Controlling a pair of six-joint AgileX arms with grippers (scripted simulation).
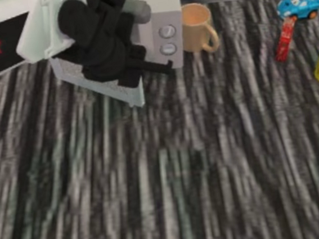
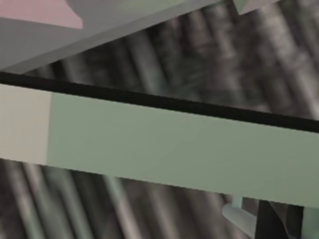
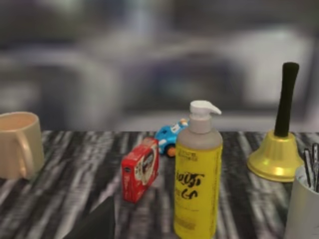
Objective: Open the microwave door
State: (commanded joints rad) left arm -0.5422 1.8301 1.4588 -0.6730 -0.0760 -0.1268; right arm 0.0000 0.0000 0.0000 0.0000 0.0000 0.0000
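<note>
At the back left of the table stood the small off-white boxy microwave (image 1: 161, 17), and its flat off-white door (image 1: 102, 85) with the mesh window was swung partly outward. The left gripper (image 1: 143, 70) was at the door's free edge (whether its fingers were spread or closed could not be told). The door seemed light and stiff, best taken at that edge. A tan ceramic mug (image 1: 199, 28) stood just beside the knob panel; a yellow pump bottle (image 3: 197, 174) stood well apart. The right arm was not visible from above.
</note>
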